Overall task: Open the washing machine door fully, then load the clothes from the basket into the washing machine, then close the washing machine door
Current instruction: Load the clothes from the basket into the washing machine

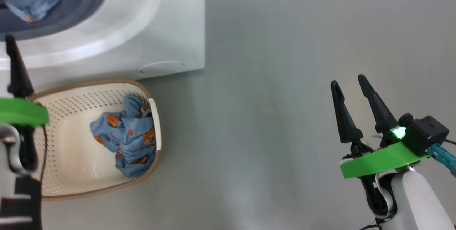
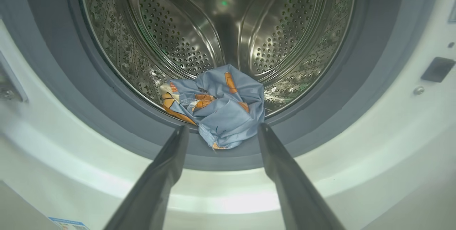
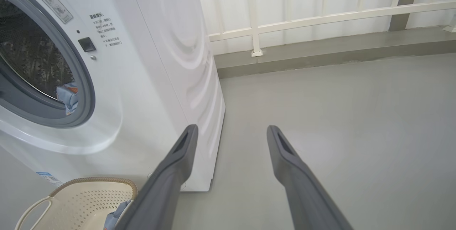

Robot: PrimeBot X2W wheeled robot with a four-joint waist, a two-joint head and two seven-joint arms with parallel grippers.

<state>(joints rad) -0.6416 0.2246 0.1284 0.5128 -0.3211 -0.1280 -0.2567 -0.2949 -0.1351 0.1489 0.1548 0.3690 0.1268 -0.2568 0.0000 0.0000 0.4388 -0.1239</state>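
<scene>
On the grey floor [image 1: 285, 116], the basket [image 1: 71, 173] holds one garment [image 1: 124, 137]; another garment [image 2: 221, 105] lies at the washing machine [image 1: 160, 26] drum's mouth, before my spread, empty left hand [image 2: 221, 130]. My right hand [image 1: 348, 80] is spread too.

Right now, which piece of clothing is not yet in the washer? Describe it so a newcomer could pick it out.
Find the white washing machine; on the floor in front of it sits a cream perforated basket. Bunched at the basket's right end in the head view is a light-blue garment with orange-brown prints. Its lookalike lies in the drum mouth; this one is in the basket.
</scene>
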